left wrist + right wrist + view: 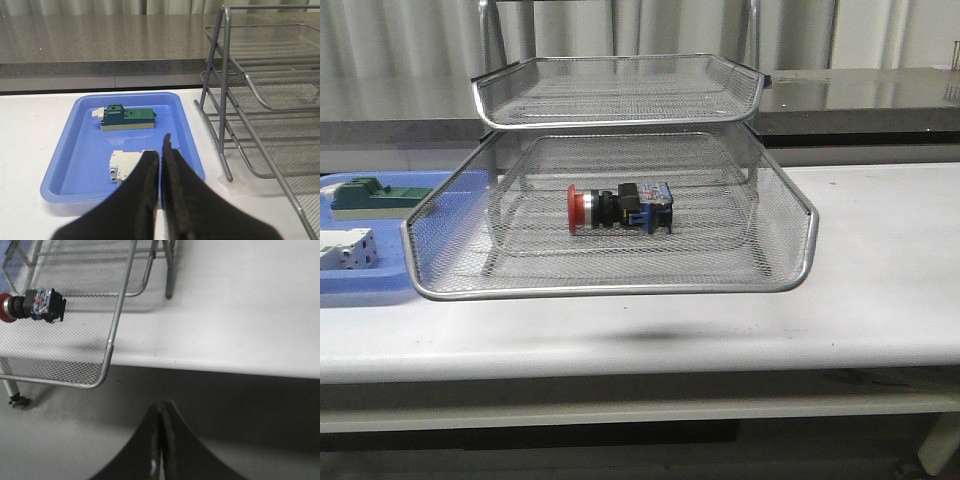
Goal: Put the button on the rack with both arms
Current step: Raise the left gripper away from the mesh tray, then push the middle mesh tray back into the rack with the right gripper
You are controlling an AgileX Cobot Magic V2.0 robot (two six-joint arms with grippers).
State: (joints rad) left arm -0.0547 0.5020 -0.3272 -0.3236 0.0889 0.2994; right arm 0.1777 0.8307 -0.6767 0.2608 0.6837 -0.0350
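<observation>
On the far left of the white table (880,270) sits a flat blue tray (380,285). A green block (368,196) lies in it toward the back, and a white block (345,248) lies nearer the front. The left gripper (161,150) is held back and high above the table, away from this tray and the white block. Its two black fingers are pressed together, and nothing is held between them.

Next comes the silver wire rack (620,215), standing in the middle of the table. One of its trays is slid out toward the front. The button (619,208) lies on its side in the middle of that tray, on the mesh. Its red head points left and its blue end points right. Nothing is touching it.

On the right, the right gripper (161,412) hangs past the front edge of the table, well apart from the rack. Its fingers are closed tight too, with nothing in them.
</observation>
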